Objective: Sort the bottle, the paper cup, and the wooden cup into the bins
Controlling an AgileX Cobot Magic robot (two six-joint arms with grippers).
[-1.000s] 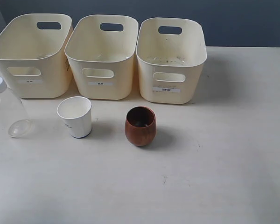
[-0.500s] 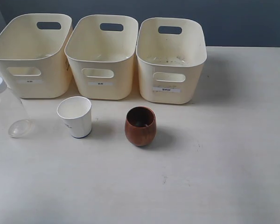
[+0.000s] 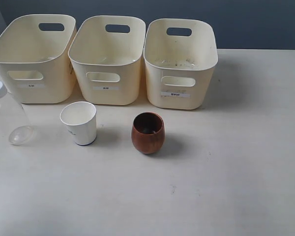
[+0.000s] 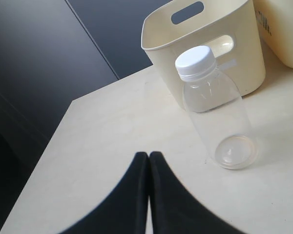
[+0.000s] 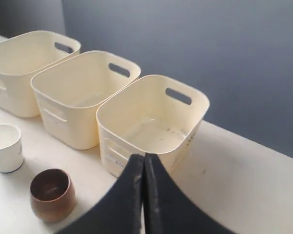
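The clear bottle [image 3: 9, 115] with a white cap stands at the exterior view's left edge, in front of the left bin [image 3: 33, 56]; it shows too in the left wrist view, bottle [image 4: 216, 114]. The white paper cup [image 3: 79, 123] stands upright before the middle bin [image 3: 107, 58]. The reddish-brown wooden cup [image 3: 148, 132] stands to its right, ahead of the right bin [image 3: 180, 61]. My left gripper [image 4: 149, 155] is shut and empty, short of the bottle. My right gripper [image 5: 143, 157] is shut and empty, back from the right bin [image 5: 151, 122] and wooden cup [image 5: 51, 194]. Neither gripper shows in the exterior view.
The three bins stand side by side along the back of the cream table [image 3: 226, 177]. A dark wall rises behind them. The table's left edge [image 4: 53, 141] runs well away from the bottle. The paper cup [image 5: 5, 146] also shows in the right wrist view.
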